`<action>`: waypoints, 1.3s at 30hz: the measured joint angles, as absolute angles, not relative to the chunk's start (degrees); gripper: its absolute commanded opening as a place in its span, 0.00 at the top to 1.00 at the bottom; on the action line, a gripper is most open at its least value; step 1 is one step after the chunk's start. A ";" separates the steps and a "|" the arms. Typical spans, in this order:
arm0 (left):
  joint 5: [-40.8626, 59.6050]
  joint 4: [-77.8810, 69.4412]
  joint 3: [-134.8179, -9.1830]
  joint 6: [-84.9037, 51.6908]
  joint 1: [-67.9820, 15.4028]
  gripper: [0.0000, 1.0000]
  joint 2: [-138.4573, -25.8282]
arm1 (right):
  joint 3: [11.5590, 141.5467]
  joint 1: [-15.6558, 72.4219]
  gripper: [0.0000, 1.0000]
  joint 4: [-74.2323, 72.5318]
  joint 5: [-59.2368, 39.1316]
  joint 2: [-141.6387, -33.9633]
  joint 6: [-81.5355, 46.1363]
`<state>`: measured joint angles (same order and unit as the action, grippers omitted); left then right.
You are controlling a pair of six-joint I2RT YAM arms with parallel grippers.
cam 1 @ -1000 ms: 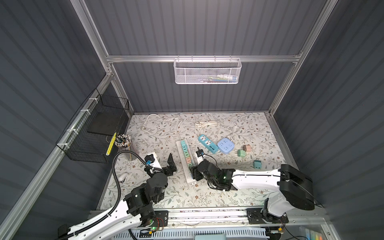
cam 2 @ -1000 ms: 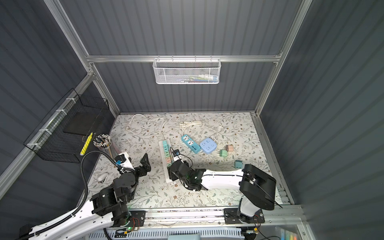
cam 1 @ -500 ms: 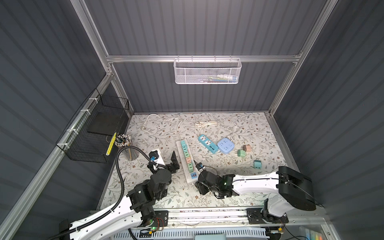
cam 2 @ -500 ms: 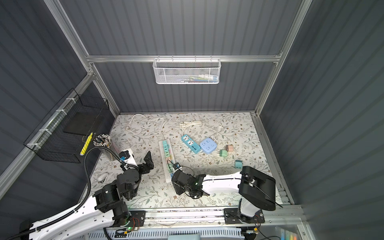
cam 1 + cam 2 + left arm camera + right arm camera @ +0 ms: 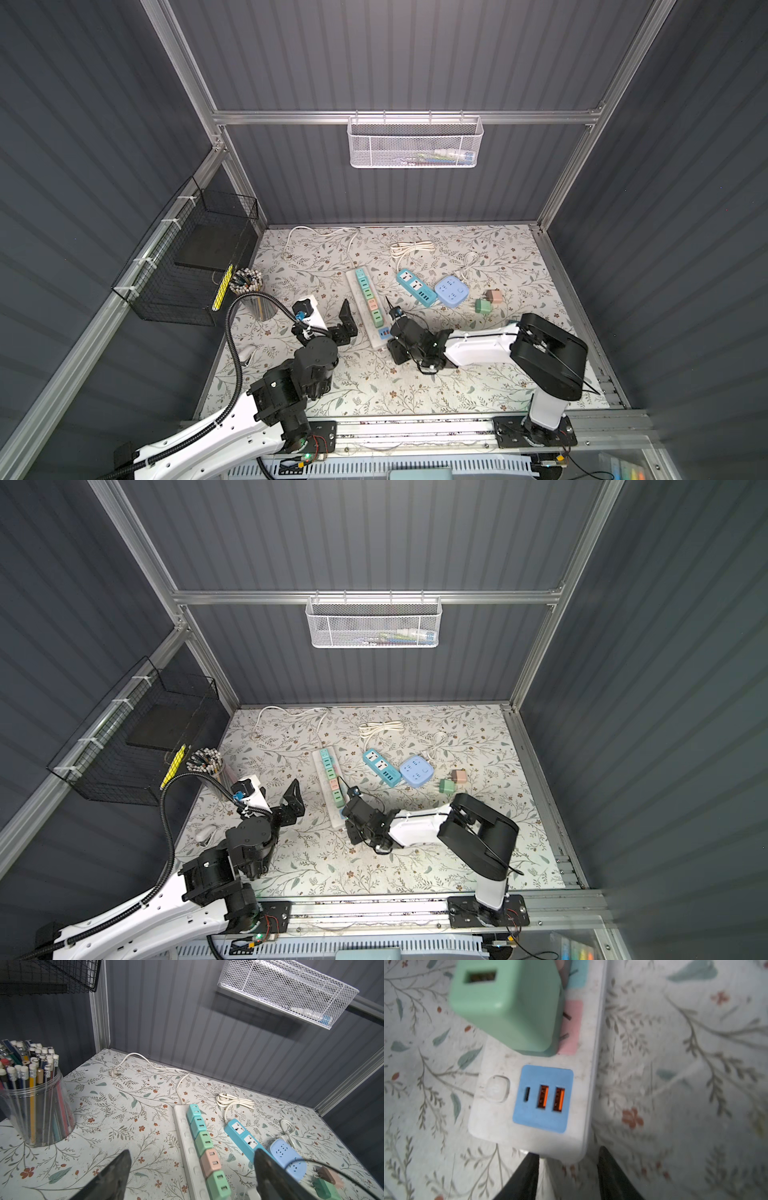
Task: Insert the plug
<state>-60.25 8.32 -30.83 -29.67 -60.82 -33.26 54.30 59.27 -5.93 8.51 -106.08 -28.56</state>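
The long white power strip (image 5: 358, 305) (image 5: 322, 777) lies mid-table with several pastel adapters plugged along it. My right gripper (image 5: 389, 343) (image 5: 347, 820) hovers at its near end, by the blue USB panel (image 5: 542, 1122). In the right wrist view the right gripper (image 5: 568, 1151) is narrowly open with nothing between its fingers, and the strip's corner (image 5: 571, 1153) sits just ahead. Two loose plug cubes, green (image 5: 483, 306) and pink (image 5: 493, 296), lie to the right. My left gripper (image 5: 348, 322) (image 5: 192, 1150) stands wide open and empty just left of the strip.
A blue strip (image 5: 415, 286) and a round light-blue socket (image 5: 452, 291) lie right of the white strip. A pencil cup (image 5: 249, 291) stands at the left, under a black wire basket (image 5: 195, 257). The white strip's corded plug (image 5: 113, 1073) and a coiled cord (image 5: 411, 249) lie at the back.
My right gripper has moved down at the strip's near end and its jaws have narrowed. My left gripper has shifted slightly towards the strip and stayed wide open.
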 measured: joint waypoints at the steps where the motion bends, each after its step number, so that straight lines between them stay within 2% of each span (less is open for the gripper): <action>1: -60.29 8.32 -31.00 -29.52 -60.82 0.08 -33.26 | 56.93 58.48 0.50 -5.91 7.81 -108.14 -27.51; 8: -61.56 8.10 -31.27 -27.94 -60.82 0.08 -33.26 | 69.10 56.71 0.48 -4.91 2.83 -116.71 -22.87; 13: -62.41 7.22 -32.29 -26.22 -60.82 0.07 -35.18 | 69.93 55.99 0.38 -3.53 -1.17 -116.05 -20.84; 16: -62.59 5.89 -33.43 -24.38 -60.82 0.05 -38.11 | 67.26 54.81 0.32 -1.76 -2.81 -110.80 -19.16; 21: -60.66 2.87 -37.19 -19.81 -59.70 0.00 -45.01 | 60.90 50.70 0.23 1.43 -2.33 -94.87 -16.40; 25: -50.65 3.68 -44.88 -18.63 -51.64 0.00 -54.15 | 62.19 43.27 0.17 4.40 -1.17 -91.26 -13.37; 31: -30.68 8.34 -59.40 -21.23 -36.45 0.00 -70.81 | 72.27 35.33 0.12 11.81 -1.21 -103.74 -8.62; 36: -20.95 12.10 -66.89 -21.85 -34.50 0.01 -81.34 | 79.07 33.61 0.10 15.79 -2.13 -113.03 -6.20; 39: -17.61 13.34 -67.37 -21.80 -34.50 0.00 -83.00 | 82.63 33.41 0.10 18.04 -2.15 -117.03 -5.06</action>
<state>-17.61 13.34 -67.37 -21.80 -34.50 -83.00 82.63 33.41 18.04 -2.15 -117.03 -5.06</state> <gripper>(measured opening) 0.996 0.897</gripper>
